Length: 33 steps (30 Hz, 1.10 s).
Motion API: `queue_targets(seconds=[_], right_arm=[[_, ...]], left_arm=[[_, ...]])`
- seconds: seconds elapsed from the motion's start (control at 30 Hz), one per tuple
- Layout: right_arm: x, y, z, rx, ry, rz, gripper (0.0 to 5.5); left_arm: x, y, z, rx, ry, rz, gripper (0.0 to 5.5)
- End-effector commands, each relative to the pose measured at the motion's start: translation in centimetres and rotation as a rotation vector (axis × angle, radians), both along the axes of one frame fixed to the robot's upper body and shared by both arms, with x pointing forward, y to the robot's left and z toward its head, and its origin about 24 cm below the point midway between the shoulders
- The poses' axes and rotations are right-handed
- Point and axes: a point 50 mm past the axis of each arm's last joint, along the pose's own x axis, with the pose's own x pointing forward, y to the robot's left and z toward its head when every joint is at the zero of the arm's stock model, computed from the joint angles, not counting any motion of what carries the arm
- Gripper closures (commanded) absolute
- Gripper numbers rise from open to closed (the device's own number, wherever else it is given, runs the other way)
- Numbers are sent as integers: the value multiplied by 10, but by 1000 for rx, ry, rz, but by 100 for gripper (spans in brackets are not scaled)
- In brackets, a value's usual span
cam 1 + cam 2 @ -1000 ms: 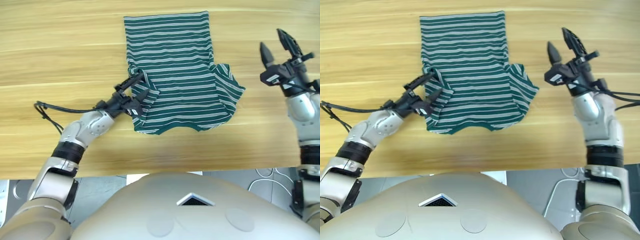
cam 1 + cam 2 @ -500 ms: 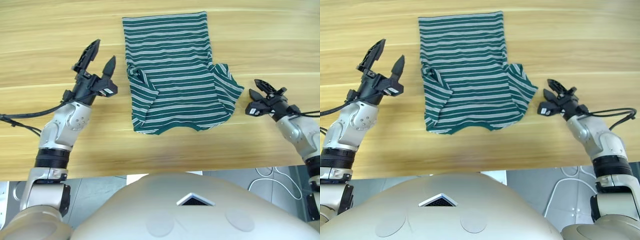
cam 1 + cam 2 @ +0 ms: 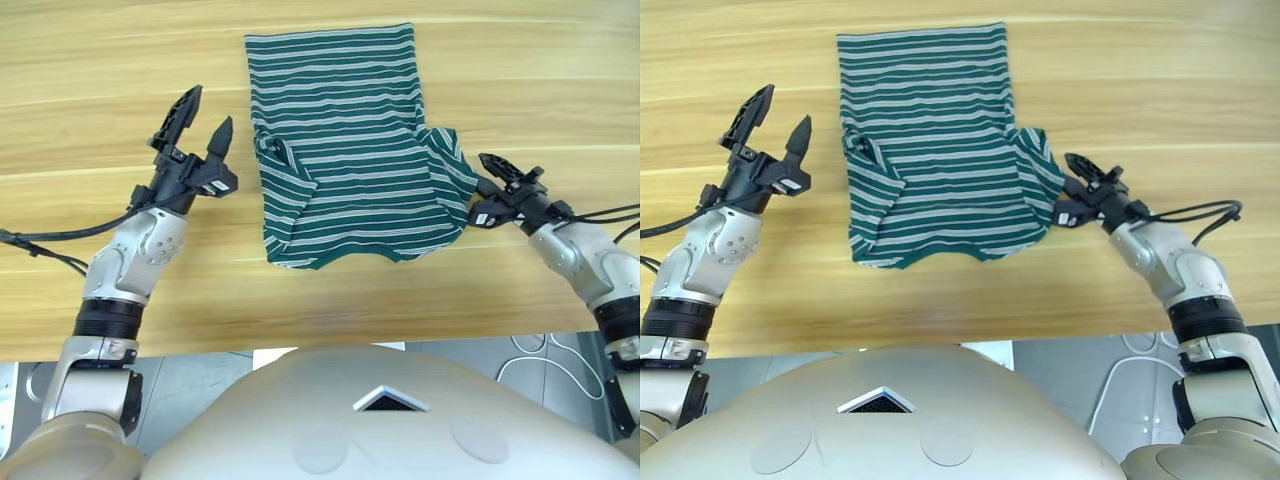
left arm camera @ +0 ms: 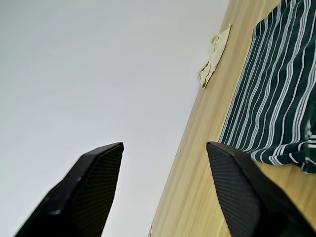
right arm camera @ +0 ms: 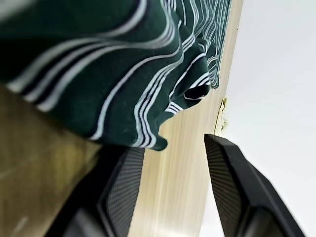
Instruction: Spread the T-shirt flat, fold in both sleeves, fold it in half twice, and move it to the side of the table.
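— T-shirt (image 3: 340,140): lay where?
— Sprawled mid-worktop (image 3: 110,60), green with pale stripes, long axis running straight away from the robot. Showed its straight edge far, its curved edge near.
— Looked how, side to side?
— Had the left sleeve (image 3: 285,170) already turned in over the body. Had the right sleeve (image 3: 452,170) splayed out and rumpled toward the right end effector (image 3: 482,188).
— Gripped anything?
— Gripped nothing. Sat low at that sleeve's outer edge with fingers parted. Seen from the right wrist, had the cloth's border drooping over one finger (image 5: 118,192), the other standing clear beside it. Looked touching, not pinched.
— And the left end effector (image 3: 208,108)?
— Hovered spread wide and empty, raised off the wood, apart from the shirt's left side.
— Meant what for the next move?
— Called, probably, for closing on the right sleeve and carrying it leftward across the body, at right angles to the long axis. Fell to the right arm, plainly the nearer.
— Left room enough?
— Offered bare wood on both flanks and beyond the far edge. Offered less toward the robot, with the worktop's near edge not far off.
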Motion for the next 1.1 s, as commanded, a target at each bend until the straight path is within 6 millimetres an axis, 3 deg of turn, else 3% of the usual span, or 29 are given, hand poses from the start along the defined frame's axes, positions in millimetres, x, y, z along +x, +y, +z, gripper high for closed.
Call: queue_targets(seconds=[0.03, 0.23, 0.37, 0.6, 0.9, 1.1], right_arm=[[-23, -10, -17, -65, 128, -13, 329], [-46, -40, 1, -160, 162, -72, 329], [-64, -20, 2, -115, 257, 17, 329], [-53, 2, -10, -77, 250, 84, 329], [-28, -20, -5, -104, 140, -14, 329], [-26, -10, -17, -82, 164, 16, 329]], left_arm=[[-1, 1, -1, 17, 17, -2, 238], [-4, 3, -1, 15, 21, 4, 238], [-4, -1, -1, 10, 21, -6, 238], [-5, -3, -2, 7, 28, -15, 238], [-7, -2, -4, 8, 38, -11, 238], [-6, -4, -4, 5, 37, -16, 238]])
